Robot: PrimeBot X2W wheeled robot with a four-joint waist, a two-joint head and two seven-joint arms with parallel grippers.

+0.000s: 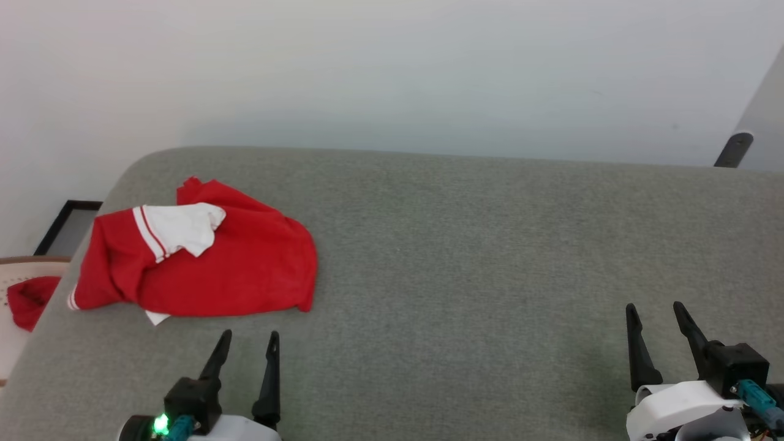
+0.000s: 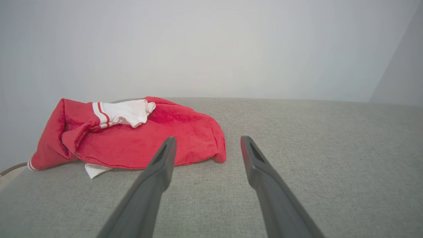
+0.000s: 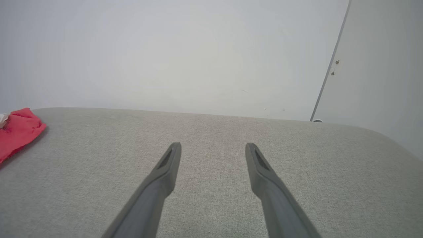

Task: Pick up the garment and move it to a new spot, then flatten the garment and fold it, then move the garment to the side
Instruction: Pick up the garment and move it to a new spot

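Garment lies crumpled at ten o'clock on the grey pad; left gripper sits near it, jaws wide for pickup; right gripper, equally wide, idles apart.

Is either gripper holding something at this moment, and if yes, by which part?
Nothing is held. The left gripper and the right gripper are both open and empty; the garment lies crumpled, apart from both.
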